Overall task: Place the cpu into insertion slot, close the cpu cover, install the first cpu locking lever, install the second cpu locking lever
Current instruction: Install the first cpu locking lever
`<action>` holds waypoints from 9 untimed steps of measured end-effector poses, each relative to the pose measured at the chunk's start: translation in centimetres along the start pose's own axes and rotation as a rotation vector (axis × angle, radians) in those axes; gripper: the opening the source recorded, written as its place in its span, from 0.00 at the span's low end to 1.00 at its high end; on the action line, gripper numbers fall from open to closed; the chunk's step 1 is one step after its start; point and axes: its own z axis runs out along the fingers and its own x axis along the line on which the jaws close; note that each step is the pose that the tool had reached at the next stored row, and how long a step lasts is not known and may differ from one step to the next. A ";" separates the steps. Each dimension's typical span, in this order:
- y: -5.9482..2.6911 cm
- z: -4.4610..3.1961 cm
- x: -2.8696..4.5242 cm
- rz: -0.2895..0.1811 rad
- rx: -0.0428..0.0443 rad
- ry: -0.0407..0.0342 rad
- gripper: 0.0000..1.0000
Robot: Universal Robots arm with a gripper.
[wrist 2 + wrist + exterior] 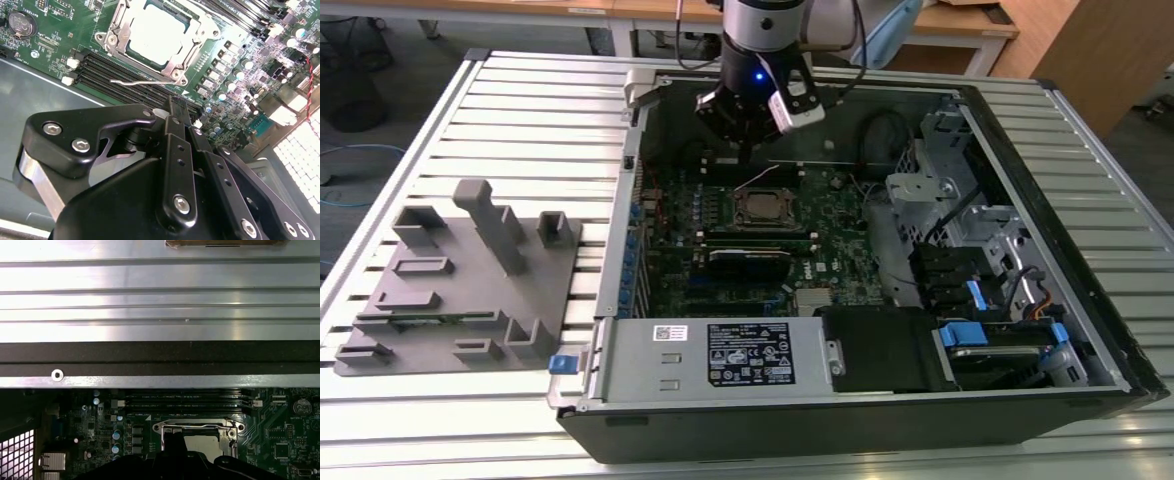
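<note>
Hanging over the board, the claw (175, 105) takes up the foreground of the second wrist view, its black fingers (172, 127) pressed together with nothing seen between them. Just past the fingertips run the long black memory slots (115, 75), and across them lies a thin wire lever (135, 81), its free end held away from the socket. Beyond the lever sits the insertion slot (107, 39) in the green board (65, 30). The cpu (157, 30) rests inside it, pale metal top upward. The cpu cover (175, 62) lies flat around the chip, and its cutout frames the top. A coin cell (22, 22) sits further off on the board.

In the first wrist view the claw is a dark shape in front of the slot, with the cpu showing behind it. The memory slots, the case wall and the ribbed worktop come after.

In the exterior view, nearest is the case (854, 420) with its power supply (720, 355). A grey fixture (460, 270) stands on the worktop (520, 100) to the exterior view's left of the case. Further in, the slot lies mid-board with the wire lever rising from its far edge. The claw hangs above the board just beyond the slot, near the case's far wall and apart from the cpu.
</note>
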 end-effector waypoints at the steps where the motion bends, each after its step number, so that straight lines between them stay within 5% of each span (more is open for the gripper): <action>1: -0.01 0.09 0.00 0.000 0.0002 0.0001 0.11; 9: 0.00 0.61 -0.08 -0.001 0.0002 -0.0015 0.11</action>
